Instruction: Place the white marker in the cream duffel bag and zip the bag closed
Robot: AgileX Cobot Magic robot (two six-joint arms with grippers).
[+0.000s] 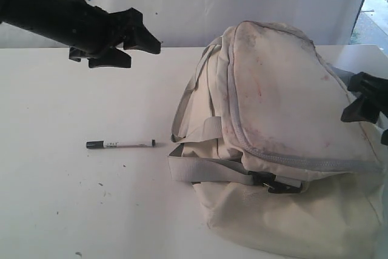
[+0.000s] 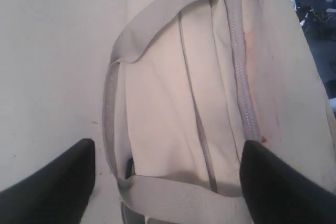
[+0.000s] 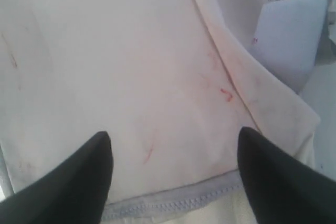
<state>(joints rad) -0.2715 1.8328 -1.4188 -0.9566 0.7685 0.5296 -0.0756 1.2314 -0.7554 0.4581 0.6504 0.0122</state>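
Right now, your left gripper is hovering in the air over the white surface, its jaws standing wide apart and holding nothing. The white marker is lying flat on the surface, below that gripper and well apart from it, its black cap pointing away from the bag. The cream duffel bag is sitting near the marker's thin end, with a grey strap and a black buckle facing the exterior camera. The grey zipper is looking shut where it shows. Your right gripper is hanging at the bag's right side, jaws spread over the stained fabric and gripping nothing.
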